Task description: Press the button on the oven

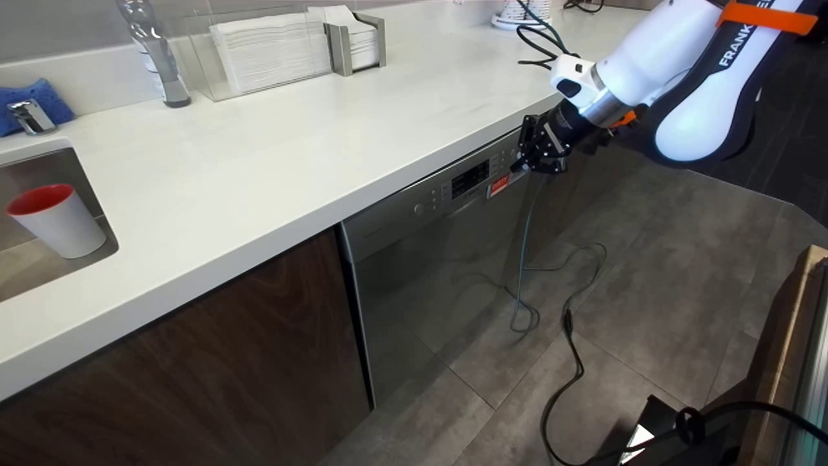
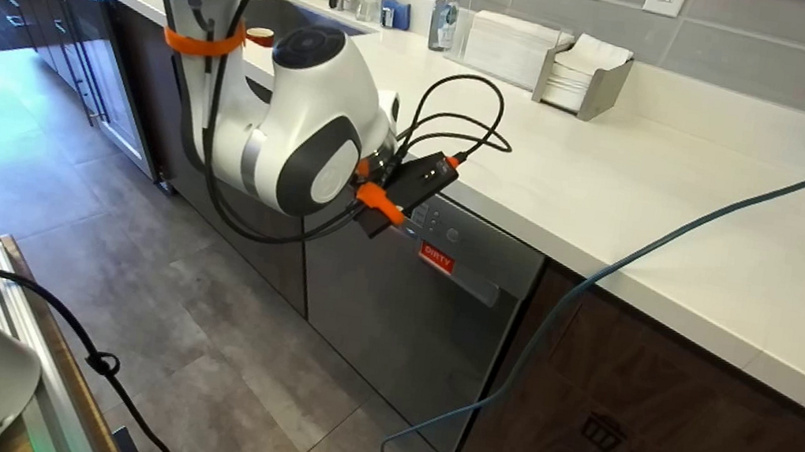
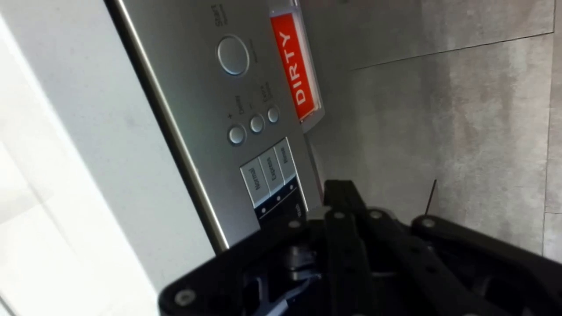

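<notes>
The dishwasher is the built-in appliance with a brushed steel front, seen in both exterior views [image 1: 427,285] [image 2: 392,296]. Its panel fills the left middle of the wrist view [image 3: 189,83]. The panel has a large round Start button [image 3: 233,55], several small round buttons [image 3: 256,123] and a dark display [image 3: 285,204], also seen in an exterior view [image 1: 470,179]. A red DIRTY sign [image 3: 295,66] sits below the buttons. My gripper [image 1: 517,166] is shut and empty, close before the panel's far part. In the wrist view its fingertips [image 3: 344,193] partly cover the display side. I cannot tell whether they touch.
The white counter [image 1: 278,155] overhangs the panel's top edge. On it stand a napkin holder [image 1: 356,45] and a bottle [image 1: 158,58]. A white cup [image 1: 65,223] is in the sink. Cables [image 1: 576,362] lie on the floor, and a blue cable [image 2: 603,272] hangs before the counter.
</notes>
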Action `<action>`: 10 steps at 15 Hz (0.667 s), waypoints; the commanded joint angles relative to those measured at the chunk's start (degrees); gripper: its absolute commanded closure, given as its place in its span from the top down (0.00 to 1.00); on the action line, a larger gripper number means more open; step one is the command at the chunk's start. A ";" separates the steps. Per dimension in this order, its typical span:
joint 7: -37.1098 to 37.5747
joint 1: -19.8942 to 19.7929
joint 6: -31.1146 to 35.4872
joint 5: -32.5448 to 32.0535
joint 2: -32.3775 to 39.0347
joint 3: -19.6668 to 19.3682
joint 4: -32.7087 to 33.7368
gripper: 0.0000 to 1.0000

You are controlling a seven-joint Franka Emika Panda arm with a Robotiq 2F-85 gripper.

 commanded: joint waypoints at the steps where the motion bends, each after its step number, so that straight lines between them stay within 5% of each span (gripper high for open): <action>1: 2.55 0.28 3.14 -2.75 1.86 -1.40 1.18 0.00; 10: 4.79 0.80 5.83 -3.70 4.25 -1.81 2.92 0.00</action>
